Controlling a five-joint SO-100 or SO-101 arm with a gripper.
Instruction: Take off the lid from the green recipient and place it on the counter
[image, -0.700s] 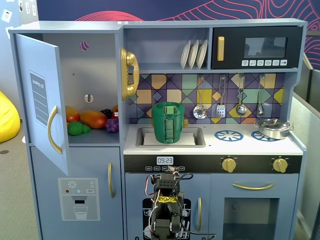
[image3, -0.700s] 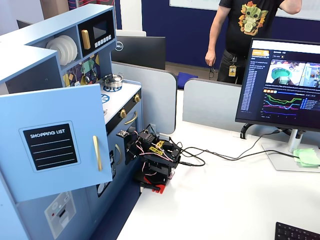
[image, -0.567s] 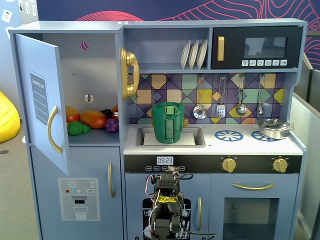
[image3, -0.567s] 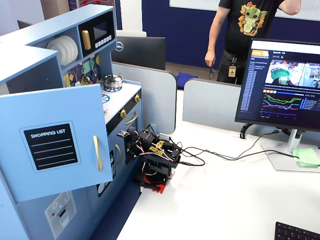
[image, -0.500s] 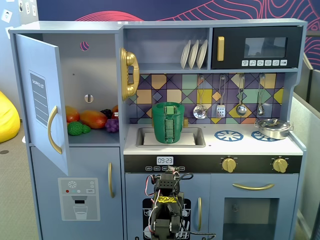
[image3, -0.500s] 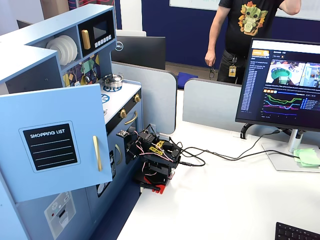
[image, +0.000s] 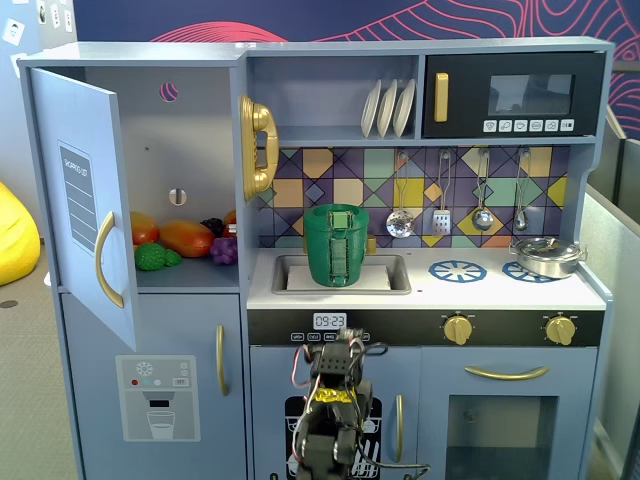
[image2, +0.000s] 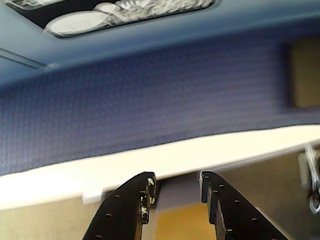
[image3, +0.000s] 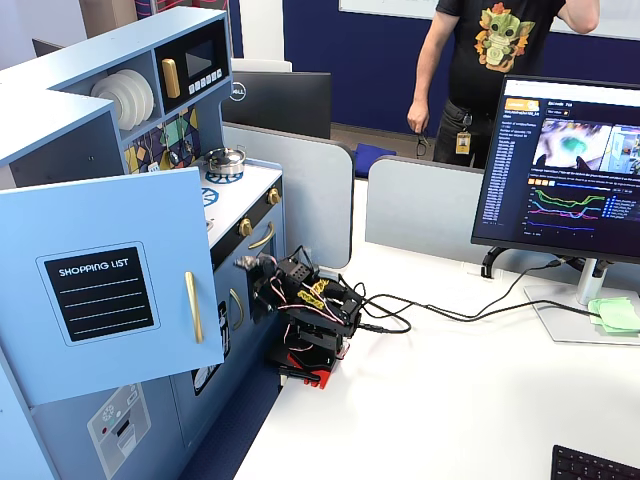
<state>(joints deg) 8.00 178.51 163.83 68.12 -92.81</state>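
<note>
The green recipient (image: 345, 246) stands upright in the recessed sink (image: 392, 276) of the toy kitchen, seen in a fixed view. Its top looks closed off by the lid (image: 345, 209), a flat green cap sitting level on the rim, though from here I can't make out the knob clearly. So as far as I can judge, nothing of the job is done: the lid is on, and the white surface (image: 490, 286) around the sink has no lid lying on it. A silver pan (image: 546, 256) sits on the far-right burner ring, well apart from the recipient.

The arm is folded low in front of the kitchen's lower doors, well below the surface. The tool (image2: 176, 195) is slightly spread in the wrist view, its two black fingers apart with nothing between them. Everything is left: rise to the recipient, grip the lid, lift it off and set it down on the surface.

The fixed view facing the kitchen is the only one showing the recipient and lid. The other fixed view shows the arm (image3: 305, 320) crouched on the desk beside the kitchen, with a monitor (image3: 560, 165) and a person (image3: 490, 70) behind, but the open door (image3: 110, 280) hides the sink. The wrist view shows only the kitchen's lower front, a dark blue floor strip and the desk edge beyond the fingers.
</note>
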